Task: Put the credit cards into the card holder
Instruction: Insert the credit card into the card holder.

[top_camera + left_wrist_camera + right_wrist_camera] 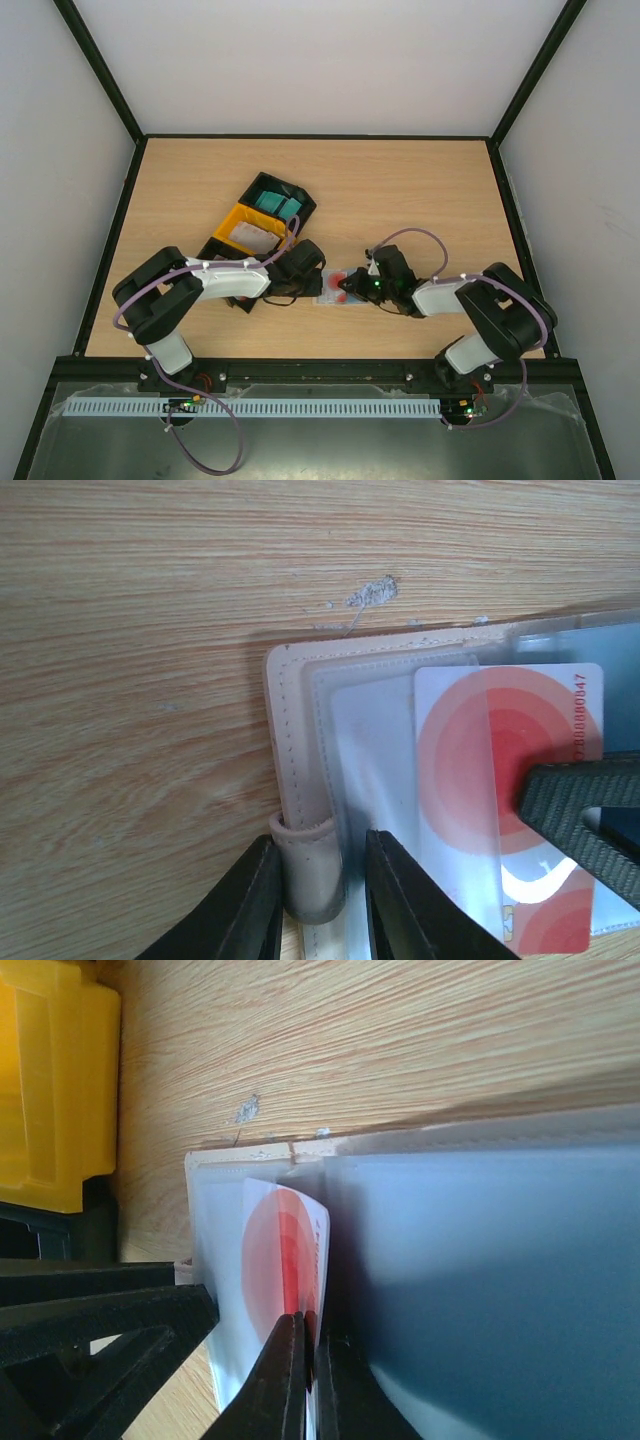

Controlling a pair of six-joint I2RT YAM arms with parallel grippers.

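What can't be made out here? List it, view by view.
- Top external: both arms' jaws cover most of the card holder; the teal cards in the black bin are too small to count.
- Left wrist: the right jaws hide part of the right edge of the red-marked card; the frame edge cuts off the holder.
- Right wrist: a blurred clear sleeve fills the right half, hiding what lies under it.

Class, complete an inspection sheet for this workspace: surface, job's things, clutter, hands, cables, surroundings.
Surface: light wooden tabletop, small scuff.
Job's things: open beige stitched card holder; white plastic card with red circles partly under its clear sleeve; teal cards binned.
Clutter: black and yellow plastic tray bins.
Hands: left hand pinches holder's tab; right hand pinches the red-circled card.
Cables: purple cables loop along arms.
Surroundings: white walls, black frame.
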